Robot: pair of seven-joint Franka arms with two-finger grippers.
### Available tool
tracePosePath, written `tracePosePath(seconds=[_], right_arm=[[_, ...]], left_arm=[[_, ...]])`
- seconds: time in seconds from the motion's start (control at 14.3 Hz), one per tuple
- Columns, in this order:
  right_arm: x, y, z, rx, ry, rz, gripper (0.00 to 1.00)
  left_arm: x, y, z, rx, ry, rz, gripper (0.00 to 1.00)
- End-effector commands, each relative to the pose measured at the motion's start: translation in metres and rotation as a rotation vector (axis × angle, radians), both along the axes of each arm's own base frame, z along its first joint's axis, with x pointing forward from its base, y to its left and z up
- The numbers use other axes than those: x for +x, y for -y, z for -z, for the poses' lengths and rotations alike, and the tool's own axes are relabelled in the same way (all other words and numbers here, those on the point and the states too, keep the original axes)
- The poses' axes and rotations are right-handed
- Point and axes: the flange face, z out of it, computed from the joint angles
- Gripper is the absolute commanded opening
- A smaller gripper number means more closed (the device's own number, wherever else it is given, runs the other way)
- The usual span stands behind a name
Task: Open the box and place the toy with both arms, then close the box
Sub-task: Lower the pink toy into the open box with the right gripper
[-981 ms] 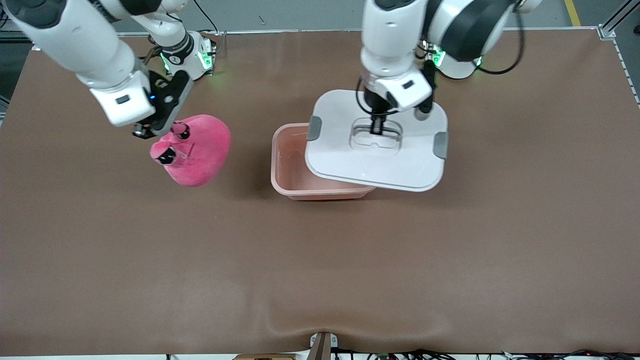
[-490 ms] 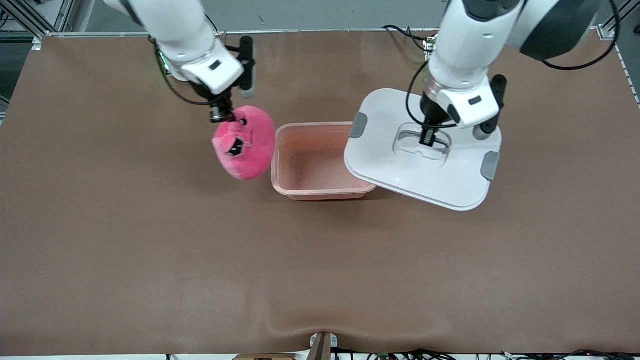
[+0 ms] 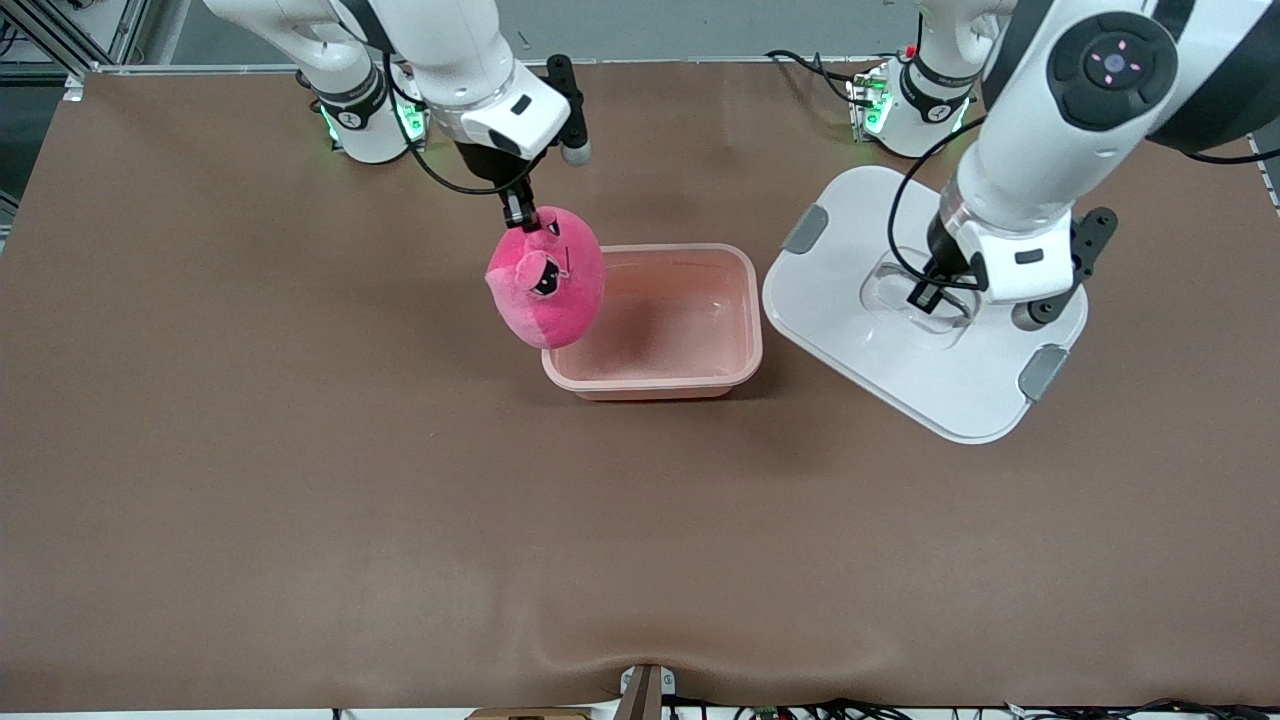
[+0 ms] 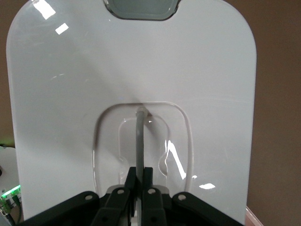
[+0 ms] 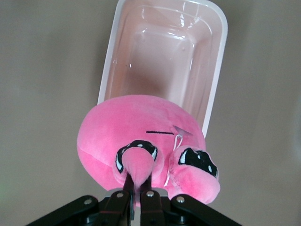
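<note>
The box [image 3: 655,385] is a pale pink tub standing open in the middle of the table, with nothing in it. My right gripper [image 3: 519,214] is shut on one bulging eye of the pink toy [image 3: 548,285], which hangs over the box's rim at the right arm's end. In the right wrist view the toy [image 5: 141,136] hangs from the gripper [image 5: 135,186] above the box [image 5: 162,56]. My left gripper [image 3: 925,291] is shut on the handle of the white lid [image 3: 850,310], beside the box toward the left arm's end. The left wrist view shows the gripper [image 4: 140,173] pinching the handle [image 4: 139,136] of the lid [image 4: 131,70].
A brown cover [image 3: 300,500] spans the table, with a fold at its front edge [image 3: 640,665]. Grey clips [image 3: 805,228] sit at the lid's ends. The arm bases [image 3: 365,120] with green lights stand along the table's back edge.
The right gripper has carried the toy from the right arm's end to over the box's rim. The left gripper has swung the lid off the box toward the left arm's end.
</note>
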Motion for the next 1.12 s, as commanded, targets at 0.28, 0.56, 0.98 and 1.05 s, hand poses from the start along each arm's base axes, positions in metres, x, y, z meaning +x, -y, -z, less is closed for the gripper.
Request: tracePosePath(seconds=[0.28,0.56,0.98,1.05], right_arm=[[0.002,-0.004,0.027,-0.013,0.020,-0.038,0.00],[0.007,-0.009,0.040,-0.003,0.028,-0.044,0.00],[0.009,-0.012,0.039,0.017,0.046,-0.049,0.00],[0.009,-0.013,0.039,0.008,0.062,-0.060,0.21]], left_arm=[[0.014,-0.019,0.019,-0.056,-0.073,0.048,0.00],[0.014,-0.018,0.023,-0.063,-0.084,0.059,0.00],[0.009,-0.012,0.027,-0.056,-0.104,0.055,0.00],[0.009,-0.013,0.027,-0.057,-0.104,0.053,0.00]])
